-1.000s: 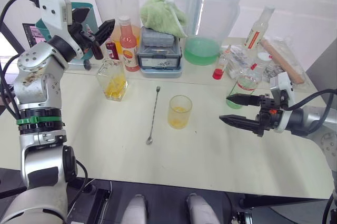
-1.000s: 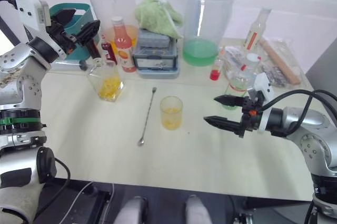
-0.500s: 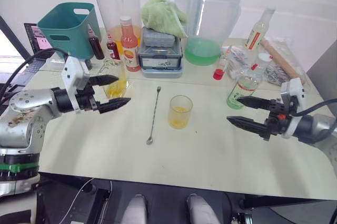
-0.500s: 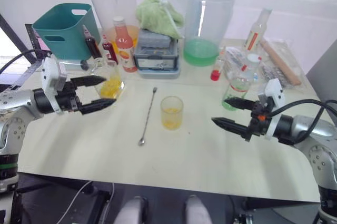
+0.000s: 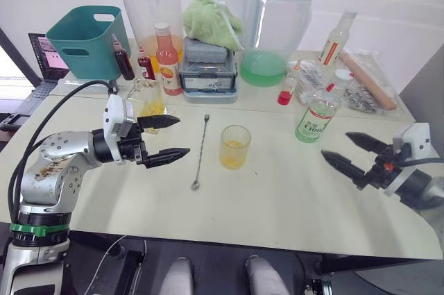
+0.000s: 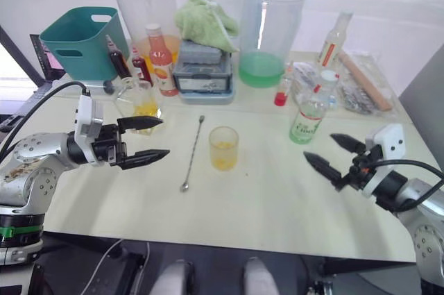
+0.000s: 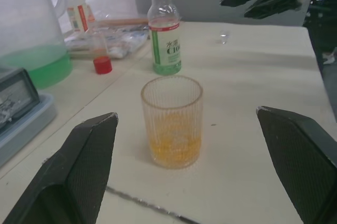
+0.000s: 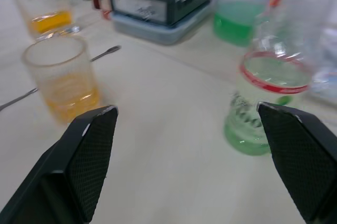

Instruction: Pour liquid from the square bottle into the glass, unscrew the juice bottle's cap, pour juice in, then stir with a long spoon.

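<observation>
Glass (image 5: 235,146): mid-tabletop, holding a shallow layer of yellow liquid, so the first pour looks done.
Square bottle (image 5: 148,98): standing at the back left, some yellow left inside.
Juice bottle (image 5: 316,112): upright right of the glass, its cap (image 5: 341,76) on; unscrewing, pouring and stirring remain.
Long spoon (image 5: 201,150): flat on the tabletop (image 5: 277,205), just left of the glass, untouched.
Left claw (image 5: 163,137): wide apart, empty, low near the square bottle.
Right claw (image 5: 352,153): spread wide, empty, right of the juice bottle.
Around: measuring jugs (image 5: 277,28), red-capped bottle (image 5: 167,57) and teal bin (image 5: 88,40) crowd the back; nothing blocks the juice bottle.
</observation>
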Tool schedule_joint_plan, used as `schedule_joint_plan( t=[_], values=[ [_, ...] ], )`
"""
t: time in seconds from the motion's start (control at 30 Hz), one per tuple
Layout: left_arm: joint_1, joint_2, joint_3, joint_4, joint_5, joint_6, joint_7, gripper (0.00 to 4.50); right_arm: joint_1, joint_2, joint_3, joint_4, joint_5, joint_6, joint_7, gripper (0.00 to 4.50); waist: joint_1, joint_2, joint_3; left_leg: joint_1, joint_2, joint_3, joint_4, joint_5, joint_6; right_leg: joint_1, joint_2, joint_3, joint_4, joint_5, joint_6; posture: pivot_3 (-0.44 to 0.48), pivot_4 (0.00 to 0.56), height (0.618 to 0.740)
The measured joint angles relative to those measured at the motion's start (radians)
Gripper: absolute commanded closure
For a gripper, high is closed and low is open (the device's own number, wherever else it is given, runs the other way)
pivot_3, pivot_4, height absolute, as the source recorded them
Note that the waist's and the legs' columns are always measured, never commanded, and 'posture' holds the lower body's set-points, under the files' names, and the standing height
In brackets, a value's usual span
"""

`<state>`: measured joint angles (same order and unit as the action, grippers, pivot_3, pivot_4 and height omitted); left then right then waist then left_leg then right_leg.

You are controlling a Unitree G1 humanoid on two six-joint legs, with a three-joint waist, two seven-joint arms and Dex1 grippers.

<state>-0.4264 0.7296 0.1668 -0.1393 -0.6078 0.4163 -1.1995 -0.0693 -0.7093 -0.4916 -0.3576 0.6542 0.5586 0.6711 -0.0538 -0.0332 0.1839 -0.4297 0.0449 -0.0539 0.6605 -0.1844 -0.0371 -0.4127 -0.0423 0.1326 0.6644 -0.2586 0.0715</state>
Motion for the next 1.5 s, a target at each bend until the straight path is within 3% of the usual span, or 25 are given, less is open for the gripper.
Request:
schedule_joint_plan(
  t=[0.2,0.5,1.03,1.37,1.5],
  values=[
    [0.053,0.01,0.032,-0.056,-0.032,0.006,0.023,0.04,-0.181,0.012,0.026,0.185,-0.06,-0.046,-0.068,0.0,-0.008,0.0,0.0,0.007,0.0,0.0,-0.002,0.0,0.0,0.008,0.0,0.0,-0.002,-0.002,0.001,0.0,0.15,0.723],
    [0.142,0.023,0.076,-0.194,-0.067,0.044,0.107,0.04,-0.479,0.023,0.171,0.565,-0.174,-0.144,-0.023,0.0,-0.013,0.0,0.0,0.006,-0.001,-0.001,-0.002,0.0,0.001,0.008,0.0,0.0,-0.002,-0.001,-0.001,0.0,0.15,0.723],
    [0.25,0.034,0.105,-0.284,-0.062,0.039,0.203,0.04,-0.699,0.081,0.241,0.879,-0.244,-0.252,0.068,0.0,-0.017,0.001,0.001,0.007,0.0,-0.001,-0.003,-0.001,0.001,0.007,0.0,0.0,-0.002,-0.001,-0.002,0.0,0.15,0.723],
    [0.247,0.034,0.105,-0.282,-0.041,-0.001,0.227,0.0,-0.734,0.098,0.248,0.934,-0.259,-0.278,0.098,3.03,-0.018,0.002,0.001,0.007,0.0,0.0,-0.005,-0.001,0.001,0.007,0.0,0.0,-0.003,-0.001,-0.002,0.0,0.15,0.723],
    [0.244,0.034,0.1,-0.275,-0.039,-0.004,0.22,0.0,-0.72,0.095,0.243,0.908,-0.255,-0.264,0.111,3.12,-0.018,0.002,0.001,0.008,0.0,0.0,-0.007,-0.001,0.001,0.007,0.0,0.0,-0.004,-0.001,-0.003,0.0,0.15,0.723]
  ],
)
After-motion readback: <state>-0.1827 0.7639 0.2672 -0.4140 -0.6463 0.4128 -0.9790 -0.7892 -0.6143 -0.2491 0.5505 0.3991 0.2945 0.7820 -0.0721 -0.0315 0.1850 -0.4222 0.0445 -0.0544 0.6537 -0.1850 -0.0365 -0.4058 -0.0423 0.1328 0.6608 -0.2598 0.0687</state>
